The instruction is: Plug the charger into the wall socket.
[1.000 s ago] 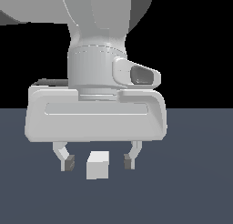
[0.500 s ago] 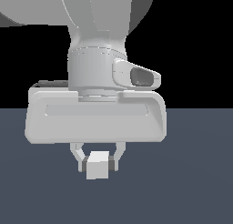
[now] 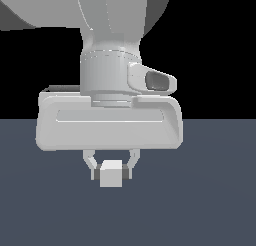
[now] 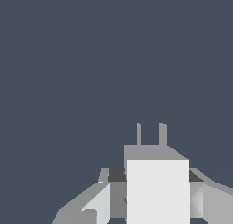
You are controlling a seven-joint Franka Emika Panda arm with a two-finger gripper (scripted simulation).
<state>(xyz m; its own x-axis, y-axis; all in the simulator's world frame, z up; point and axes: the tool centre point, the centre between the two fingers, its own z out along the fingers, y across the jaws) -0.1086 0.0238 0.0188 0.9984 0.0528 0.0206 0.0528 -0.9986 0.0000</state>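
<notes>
The gripper (image 3: 111, 169) had its fingers closed against both sides of the charger (image 3: 111, 174), apparently just above the dark floor (image 3: 210, 200), so the grasp seemed done, while the wall socket was nowhere in view and plugging remained.

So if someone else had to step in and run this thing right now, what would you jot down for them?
Gripper: fingers shut on the charger, one on each side of it.
Charger: small white block with two prongs pointing away from the wrist camera, held just above the dark floor.
Wall socket: not in either view.
Done: charger grasped.
Left: find the socket, line the prongs up with it, push the charger in, let go.
</notes>
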